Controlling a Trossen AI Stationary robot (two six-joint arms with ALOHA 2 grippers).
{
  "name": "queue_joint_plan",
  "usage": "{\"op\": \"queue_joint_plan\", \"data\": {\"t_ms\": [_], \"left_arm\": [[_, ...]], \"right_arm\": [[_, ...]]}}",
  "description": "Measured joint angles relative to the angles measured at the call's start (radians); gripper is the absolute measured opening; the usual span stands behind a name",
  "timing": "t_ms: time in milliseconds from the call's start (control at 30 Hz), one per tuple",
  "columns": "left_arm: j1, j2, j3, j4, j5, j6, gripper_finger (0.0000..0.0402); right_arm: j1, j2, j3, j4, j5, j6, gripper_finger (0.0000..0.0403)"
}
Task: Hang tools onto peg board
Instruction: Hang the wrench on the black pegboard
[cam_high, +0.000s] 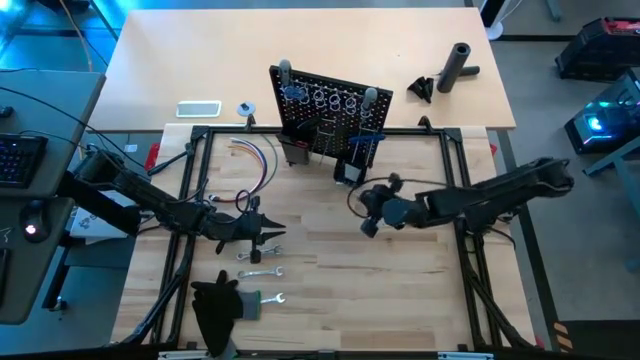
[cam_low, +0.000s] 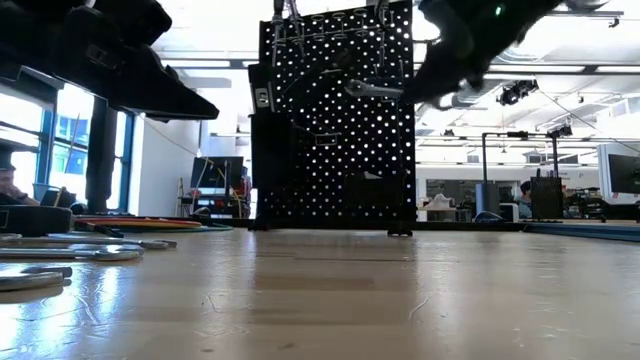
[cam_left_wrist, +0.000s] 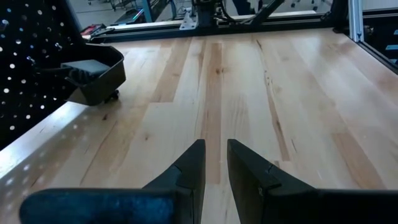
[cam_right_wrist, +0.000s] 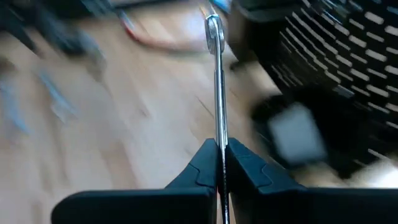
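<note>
Clamped shut on the shank of a silver wrench (cam_right_wrist: 216, 81), the fingers of the right gripper (cam_right_wrist: 219, 158), with the tool standing straight out past their tips, edge-on, its ring end farthest from the grip. Held clear of the tabletop (cam_high: 400, 290), in the low view high up in front of the peg board (cam_low: 335, 120) and probably not yet touching it. Judged to be the carry toward a hook, nothing hung so far with this tool. Called for a slow, level approach, ring end first, lined up with one of the silver rings (cam_high: 335, 100) near the top of the board. Called too for a firm grip until the ring end sat over its peg, since a thin shank pinched this way could swing or slip. Best eased down onto the peg and let go only once the weight had settled. Worth avoiding any shove against the upright board, which might tip or slide. Off to the other side, well above the tabletop and beside more wrenches (cam_high: 262, 272), the left gripper (cam_left_wrist: 214, 165), fingers a narrow gap apart with nothing between them, waiting.
</note>
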Motion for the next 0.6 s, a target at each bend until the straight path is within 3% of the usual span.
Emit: {"op": "queue_joint_plan", "data": {"t_ms": [100, 200, 400, 600], "left_arm": [[0.0, 0.0, 0.0, 0.0, 0.0, 0.0, 0.006], [0.006, 0.0, 0.0, 0.001, -0.004, 0.0, 0.006], [0.006, 0.0, 0.0, 0.001, -0.011, 0.0, 0.006], [0.006, 0.0, 0.0, 0.001, -0.027, -0.014, 0.006]], "right_arm": [[-0.006, 0.037, -0.184, 0.497, -0.022, -0.105, 0.0007], [-0.032, 0.121, -0.287, 0.827, -0.02, -0.166, 0.0007], [-0.104, 0.31, -0.227, 0.925, -0.127, -0.203, 0.0007], [-0.138, 0.435, -0.084, 0.934, -0.135, -0.278, 0.0007]]}}
